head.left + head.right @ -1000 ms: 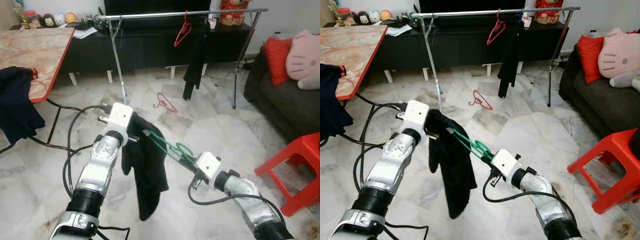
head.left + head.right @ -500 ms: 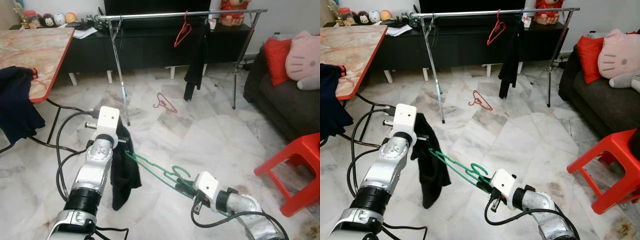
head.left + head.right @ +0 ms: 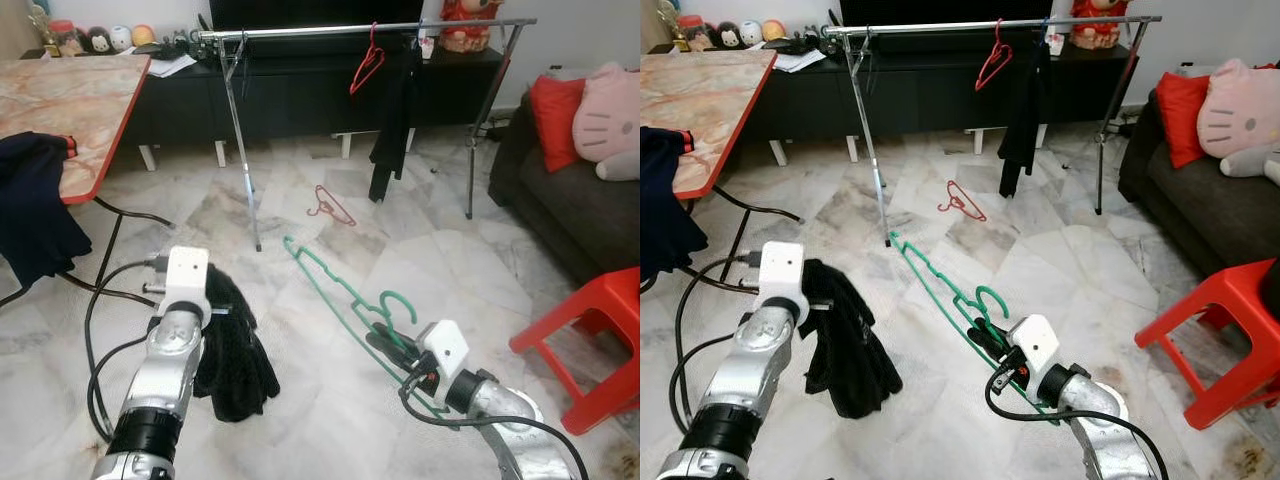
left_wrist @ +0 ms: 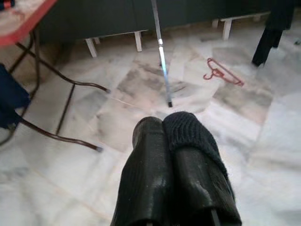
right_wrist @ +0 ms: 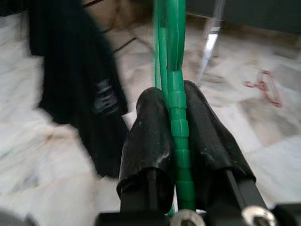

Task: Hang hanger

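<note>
My right gripper (image 3: 386, 346) is shut on a green hanger (image 3: 325, 285), high over the marble floor. The hanger's bare frame points away toward the foot of the clothes rail (image 3: 360, 27), and the wrist view shows its green bar clamped between the fingers (image 5: 148, 127). My left gripper (image 4: 167, 136) is shut on a black garment (image 3: 235, 365) that hangs bunched below it at the lower left, apart from the hanger. A red hanger (image 3: 366, 60) and a black garment (image 3: 393, 110) hang on the rail.
Another red hanger (image 3: 331, 205) lies on the floor under the rail. A red-edged table (image 3: 75, 100) with dark cloth (image 3: 30, 215) stands at the left, with its metal legs on the floor. A red stool (image 3: 590, 335) and a dark sofa (image 3: 565, 210) are at the right.
The black garment has come off the green hanger. My left arm dropped down and left with it. My right gripper swung the bare hanger to point toward the rail.
</note>
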`<state>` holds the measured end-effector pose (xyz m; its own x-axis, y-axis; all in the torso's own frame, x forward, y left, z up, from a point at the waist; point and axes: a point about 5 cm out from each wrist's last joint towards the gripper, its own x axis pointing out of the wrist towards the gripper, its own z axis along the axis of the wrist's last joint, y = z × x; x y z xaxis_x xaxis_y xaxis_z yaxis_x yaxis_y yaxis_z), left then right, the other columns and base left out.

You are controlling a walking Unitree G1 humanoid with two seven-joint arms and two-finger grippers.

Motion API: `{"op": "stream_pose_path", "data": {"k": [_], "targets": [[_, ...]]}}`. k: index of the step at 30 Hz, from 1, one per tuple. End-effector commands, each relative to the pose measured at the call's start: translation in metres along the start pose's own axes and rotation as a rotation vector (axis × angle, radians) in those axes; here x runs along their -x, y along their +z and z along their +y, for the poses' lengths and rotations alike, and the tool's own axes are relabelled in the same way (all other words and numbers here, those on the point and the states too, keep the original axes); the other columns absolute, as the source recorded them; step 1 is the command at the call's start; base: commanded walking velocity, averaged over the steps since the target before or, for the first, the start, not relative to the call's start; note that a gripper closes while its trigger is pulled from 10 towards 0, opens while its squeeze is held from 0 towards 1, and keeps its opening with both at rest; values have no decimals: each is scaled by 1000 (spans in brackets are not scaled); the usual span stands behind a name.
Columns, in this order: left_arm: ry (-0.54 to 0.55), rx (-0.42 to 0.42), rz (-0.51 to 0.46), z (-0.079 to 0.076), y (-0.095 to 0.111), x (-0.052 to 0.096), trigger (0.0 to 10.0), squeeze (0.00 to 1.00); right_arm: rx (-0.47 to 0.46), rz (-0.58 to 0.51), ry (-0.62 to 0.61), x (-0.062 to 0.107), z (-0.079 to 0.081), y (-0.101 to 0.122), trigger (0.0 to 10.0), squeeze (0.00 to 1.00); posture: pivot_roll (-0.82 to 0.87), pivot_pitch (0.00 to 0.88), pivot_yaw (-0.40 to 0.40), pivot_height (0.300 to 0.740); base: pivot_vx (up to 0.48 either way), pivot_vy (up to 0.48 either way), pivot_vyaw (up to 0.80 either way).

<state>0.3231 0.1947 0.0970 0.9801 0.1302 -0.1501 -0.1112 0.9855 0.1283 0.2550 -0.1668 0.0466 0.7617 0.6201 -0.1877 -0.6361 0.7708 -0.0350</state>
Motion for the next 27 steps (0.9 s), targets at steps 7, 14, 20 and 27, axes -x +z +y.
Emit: {"op": "stream_pose_path", "data": {"k": [7,14,20,27], "targets": [[-99,174,-169,-11,15,20,10000,0,-38,-127,-497,9,-30,16,10000,0,-76,0,-20,740,0,0,0],[-214,137,-273,-24,19,39,10000,0,-30,-174,-781,36,-21,22,10000,0,-84,0,-12,740,0,0,0],[-193,133,-255,-16,14,45,10000,0,-60,-101,-888,60,-7,7,10000,0,-99,0,0,740,0,0,0],[-203,152,-248,-19,12,49,10000,0,-59,-65,-924,65,-6,6,10000,0,-101,0,6,740,0,0,0]]}}
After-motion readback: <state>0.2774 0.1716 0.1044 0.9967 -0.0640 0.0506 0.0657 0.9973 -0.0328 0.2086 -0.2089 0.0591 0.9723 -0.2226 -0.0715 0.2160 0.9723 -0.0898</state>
